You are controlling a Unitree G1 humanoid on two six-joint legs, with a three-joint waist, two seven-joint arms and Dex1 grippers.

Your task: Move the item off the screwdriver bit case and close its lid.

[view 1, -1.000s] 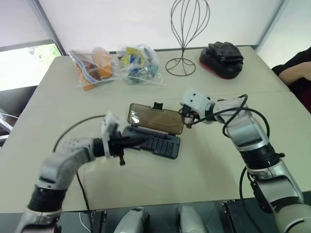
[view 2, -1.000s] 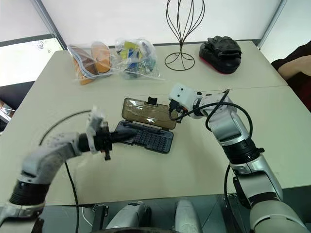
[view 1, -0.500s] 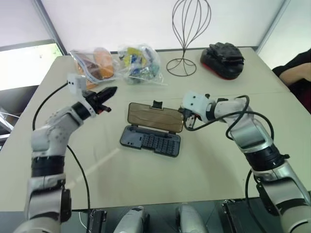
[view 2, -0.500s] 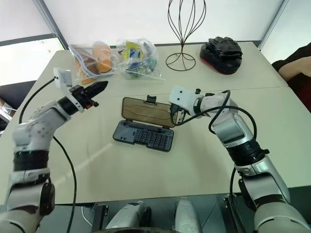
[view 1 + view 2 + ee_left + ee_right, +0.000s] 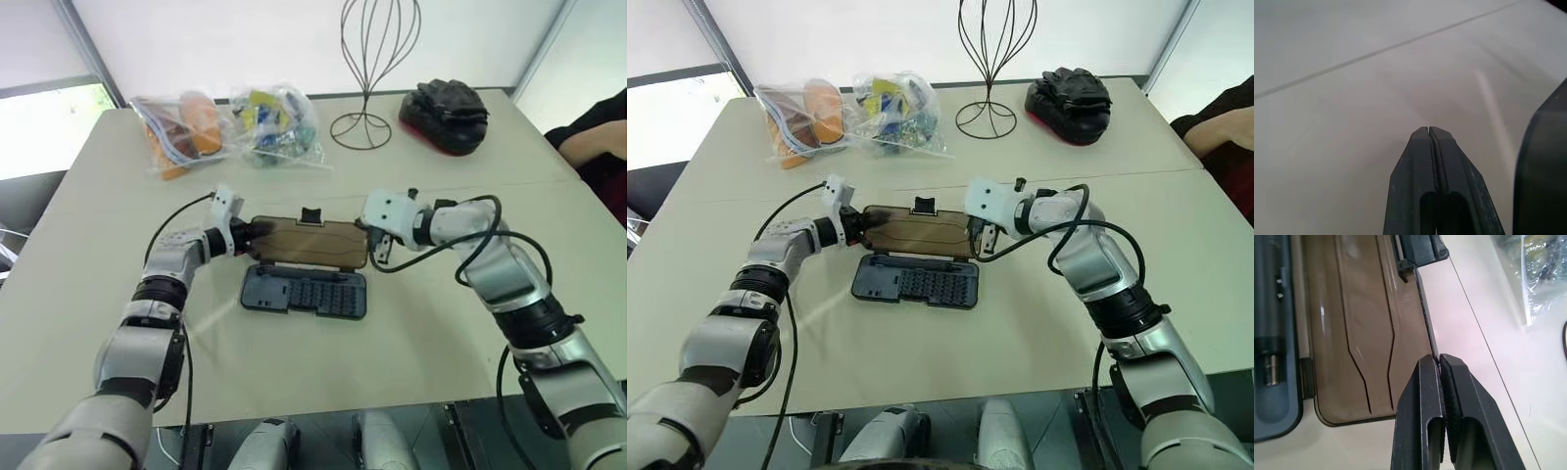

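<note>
Open bench in front, clutter along the back edge.

The screwdriver bit case [image 5: 914, 282] lies mid-bench, its lid [image 5: 917, 231] flanked by my left hand [image 5: 858, 226] and right hand [image 5: 976, 238]. Toward the near edge the bench [image 5: 950, 362] is bare; bags [image 5: 852, 113], wire stand [image 5: 988, 59] and black-and-red object [image 5: 1068, 96] line the far edge.

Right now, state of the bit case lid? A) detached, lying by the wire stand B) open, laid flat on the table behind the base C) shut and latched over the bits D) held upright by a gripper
D: my right gripper holds the lid up and open behind the screwdriver bit case, whose rows of bits are exposed.
</note>
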